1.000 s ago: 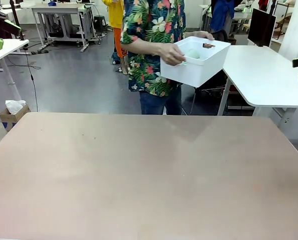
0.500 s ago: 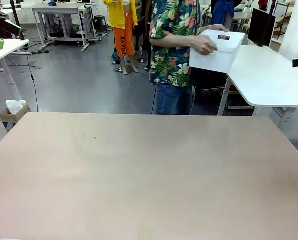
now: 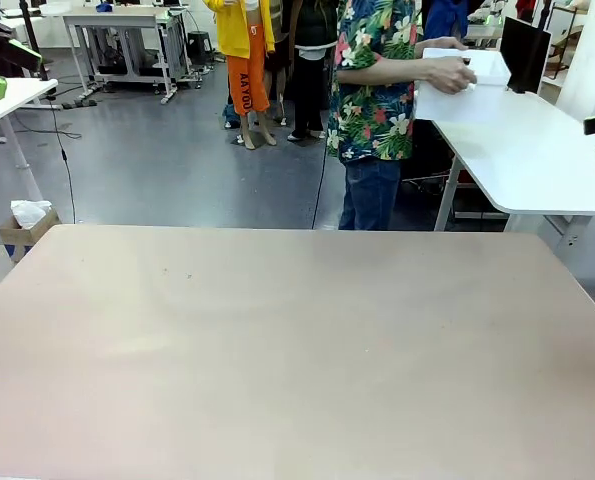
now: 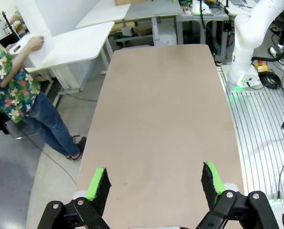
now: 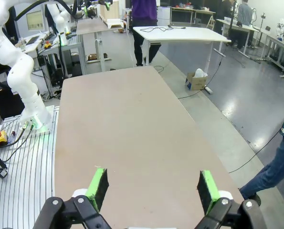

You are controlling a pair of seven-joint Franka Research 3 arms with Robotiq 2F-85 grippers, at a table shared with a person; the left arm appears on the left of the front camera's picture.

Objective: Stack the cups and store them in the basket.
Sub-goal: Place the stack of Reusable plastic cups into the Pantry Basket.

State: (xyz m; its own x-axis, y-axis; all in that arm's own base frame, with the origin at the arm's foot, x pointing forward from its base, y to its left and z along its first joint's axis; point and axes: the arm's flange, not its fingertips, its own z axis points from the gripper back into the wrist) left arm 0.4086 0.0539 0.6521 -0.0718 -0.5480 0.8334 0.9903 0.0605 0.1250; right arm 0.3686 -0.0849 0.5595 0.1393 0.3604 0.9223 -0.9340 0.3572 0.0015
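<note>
While both arms hang above the bare worktop, the scene reads as follows.

Left fingers: the left gripper (image 4: 154, 183) has its green-padded fingers (image 4: 98, 187) spread wide, with nothing between them; under them lies only the tan worktop (image 4: 161, 119).

Right fingers: the right gripper (image 5: 152, 187) is likewise spread wide and holds nothing; its pads (image 5: 207, 189) frame the same worktop surface (image 5: 132, 129).

Worktop: in the front view the tan top (image 3: 287, 350) runs from the near edge to the far edge, with only a few small specks on it.

Basket: the white basket (image 3: 464, 88) is off the worktop, held up in the person's hands (image 3: 447, 73) beyond the far edge, towards the right of the front view, right at a white side table (image 3: 537, 155); whether it touches that table I cannot tell. In the left wrist view it shows as a white shape (image 4: 34, 53) at the person's hand, over the side table.

Cups: what is inside the basket cannot be told.

Person: a person in a flowered shirt (image 3: 377, 80) and jeans stands beyond the far edge, turned towards the side table.
</note>
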